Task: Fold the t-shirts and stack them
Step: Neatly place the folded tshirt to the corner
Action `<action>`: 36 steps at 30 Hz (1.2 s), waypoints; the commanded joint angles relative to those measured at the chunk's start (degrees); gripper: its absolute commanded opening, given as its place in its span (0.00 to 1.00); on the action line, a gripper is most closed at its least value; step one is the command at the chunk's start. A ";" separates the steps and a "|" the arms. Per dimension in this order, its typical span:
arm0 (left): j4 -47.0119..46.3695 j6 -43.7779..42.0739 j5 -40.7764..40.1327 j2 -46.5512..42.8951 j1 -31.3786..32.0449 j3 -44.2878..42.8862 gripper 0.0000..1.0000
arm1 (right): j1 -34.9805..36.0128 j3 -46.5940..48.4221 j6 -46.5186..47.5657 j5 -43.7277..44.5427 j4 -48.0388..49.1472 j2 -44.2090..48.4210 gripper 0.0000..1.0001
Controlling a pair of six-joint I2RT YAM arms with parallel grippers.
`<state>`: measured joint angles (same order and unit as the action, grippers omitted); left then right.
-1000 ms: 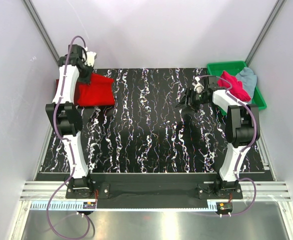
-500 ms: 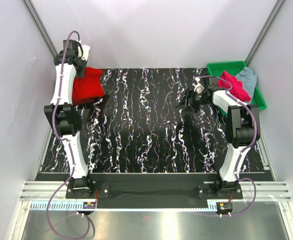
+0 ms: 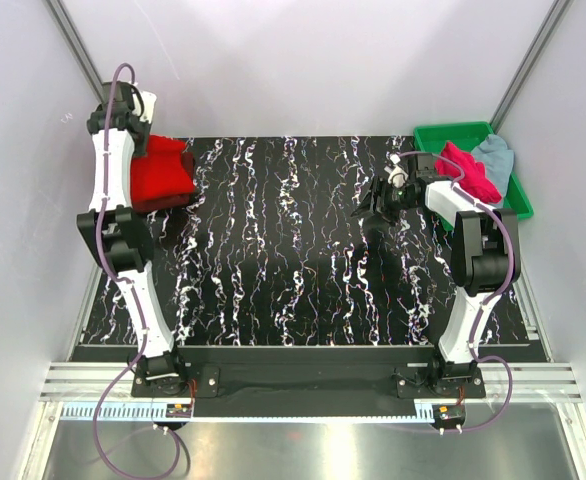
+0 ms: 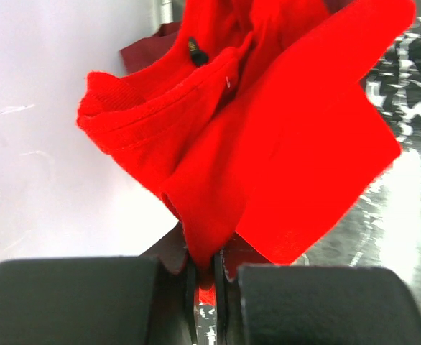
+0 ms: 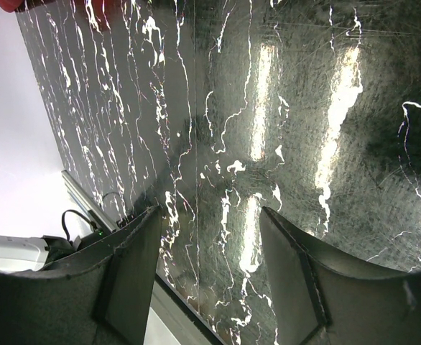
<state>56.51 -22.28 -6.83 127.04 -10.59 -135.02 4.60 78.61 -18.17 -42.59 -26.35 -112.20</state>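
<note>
My left gripper [image 3: 138, 128] is shut on the bright red t-shirt [image 3: 160, 175] and holds it lifted at the far left of the table; the cloth hangs bunched beside the arm. In the left wrist view the red t-shirt [image 4: 268, 136] is pinched between the jaws of the left gripper [image 4: 207, 277], and a bit of the dark maroon t-shirt [image 4: 147, 52] shows behind it. My right gripper [image 3: 376, 207] is open and empty above the table's right half, also seen in the right wrist view [image 5: 210, 266]. The magenta-pink t-shirt [image 3: 466, 170] and the pale grey-blue t-shirt [image 3: 496, 157] lie in the tray.
A green plastic tray [image 3: 453, 132] stands at the far right corner. The black marbled table [image 3: 293, 270] is bounded by white walls on the left and back.
My left gripper has lifted the red t-shirt off the table and drawn it up and to the left; the cloth went from spread flat to bunched. The right arm has hardly moved.
</note>
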 commanded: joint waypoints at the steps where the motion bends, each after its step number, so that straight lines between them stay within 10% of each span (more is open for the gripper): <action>1: -4.56 -2.06 -4.68 0.57 -0.92 -3.40 0.00 | 0.23 -0.47 0.51 0.57 1.56 2.69 0.64; 36: -25.48 -9.27 -17.34 18.68 1.09 -8.86 0.05 | 0.41 -7.42 0.33 2.16 2.09 7.17 0.64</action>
<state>36.71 -30.61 -21.93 145.77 -10.33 -142.67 4.62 71.18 -18.17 -41.12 -25.30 -108.27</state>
